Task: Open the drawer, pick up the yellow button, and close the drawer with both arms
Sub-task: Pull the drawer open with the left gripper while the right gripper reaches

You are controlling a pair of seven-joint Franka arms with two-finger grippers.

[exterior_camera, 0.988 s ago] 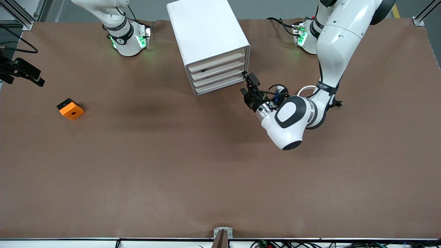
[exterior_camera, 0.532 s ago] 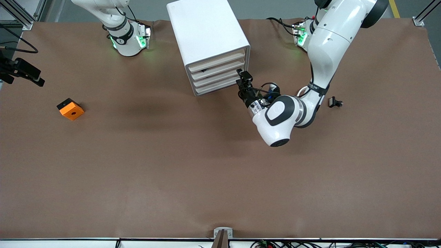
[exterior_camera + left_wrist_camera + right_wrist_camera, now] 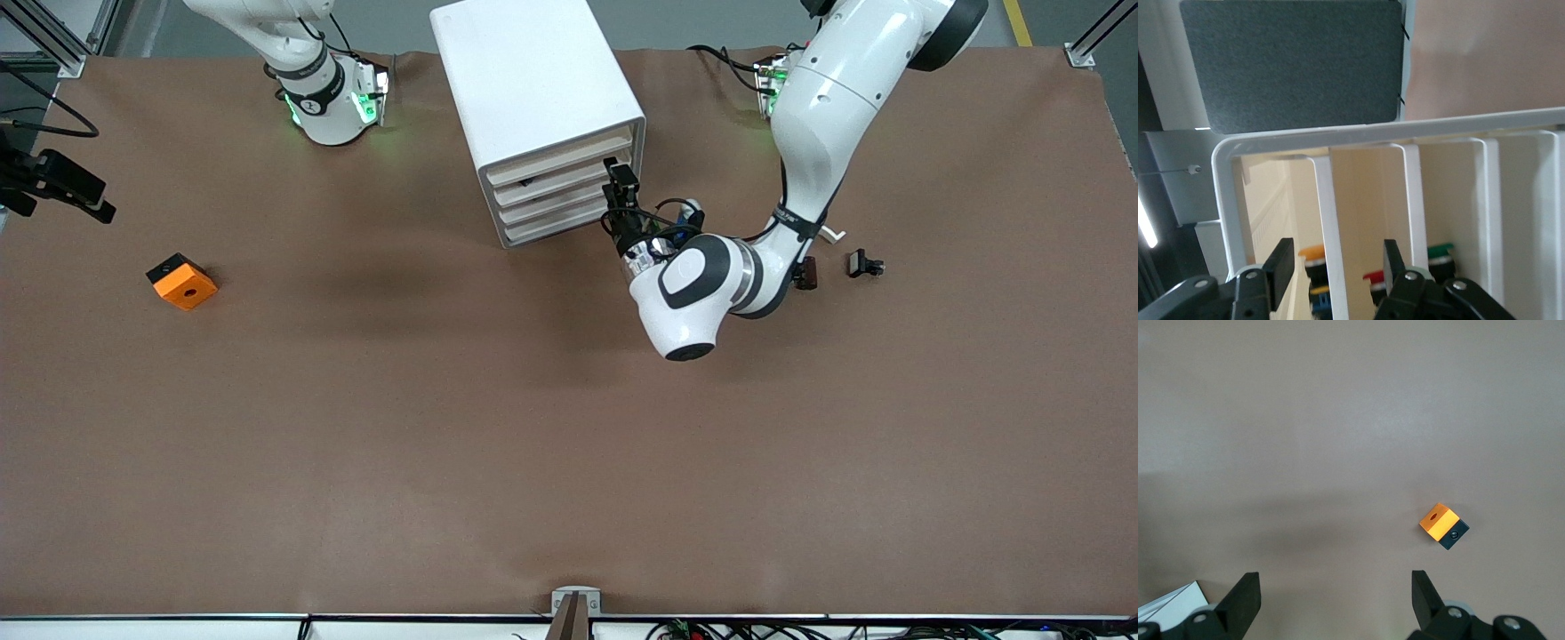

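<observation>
The white cabinet (image 3: 533, 80) stands at the table's middle near the robots' bases, its four drawer fronts (image 3: 564, 182) all pushed in. My left gripper (image 3: 620, 188) is at the fronts' end toward the left arm. In the left wrist view it is open (image 3: 1337, 263), its fingers (image 3: 1280, 267) either side of the white drawer front (image 3: 1328, 213) next to the cabinet's outer wall, not touching it. The button's (image 3: 1313, 253) orange-yellow cap shows inside that drawer. My right gripper (image 3: 1335, 593) is open and empty over bare table, at the left edge of the front view.
Red-capped (image 3: 1375, 275) and green-capped (image 3: 1441, 250) buttons sit in the neighbouring drawers. An orange block with a hole (image 3: 181, 281) lies toward the right arm's end, also in the right wrist view (image 3: 1443, 524). Small black clips (image 3: 864, 263) lie by the left arm's forearm.
My left arm has swung toward the cabinet, carrying its gripper from beside the lowest drawer's corner up onto the drawer fronts. The black clips beside it have come into view.
</observation>
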